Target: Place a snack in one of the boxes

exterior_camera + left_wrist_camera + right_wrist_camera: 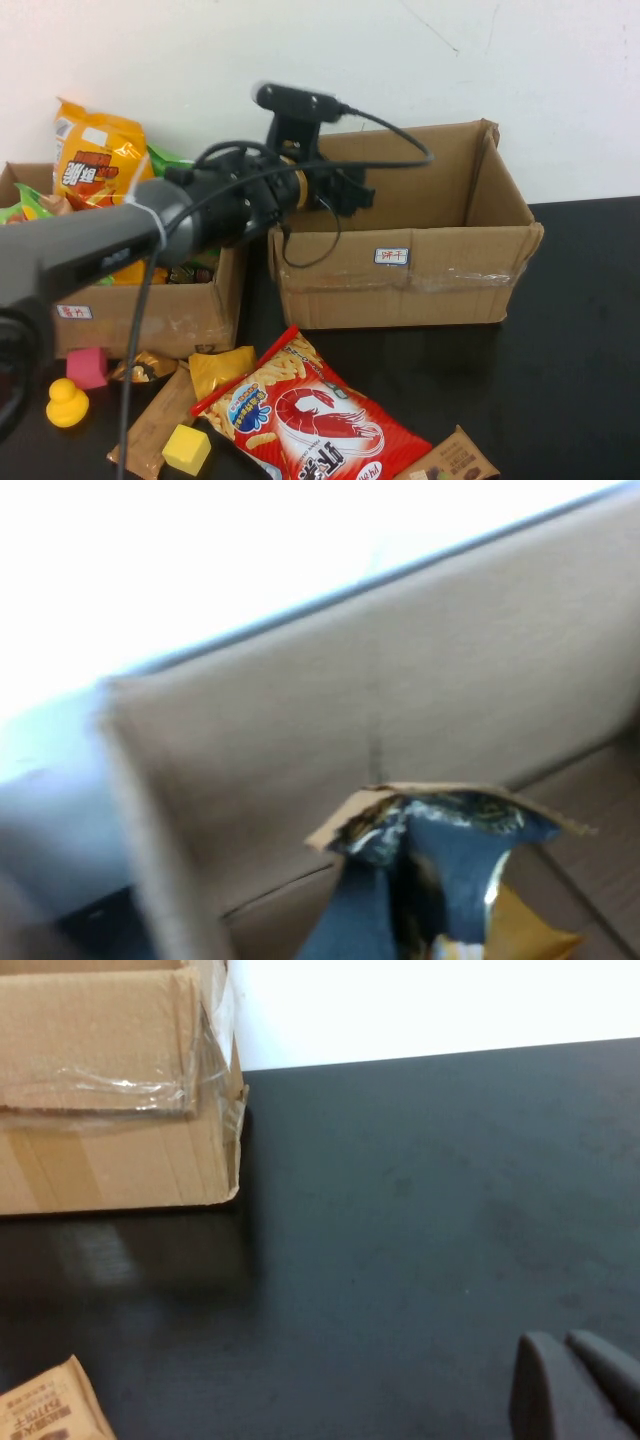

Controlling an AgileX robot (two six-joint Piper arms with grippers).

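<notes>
Release step: left gripper [352, 192] hangs over the right box [440, 290], jaws open after releasing a dark snack packet [440, 880] above the box interior. Right gripper [572, 1385] hovers over the table [420, 1230], fingers together.

Left gripper [350, 195] over right box [405, 285], snack packet [440, 880] released from its fingers, left box [150, 320] beside, right gripper [575, 1385] above table [420, 1220].
</notes>
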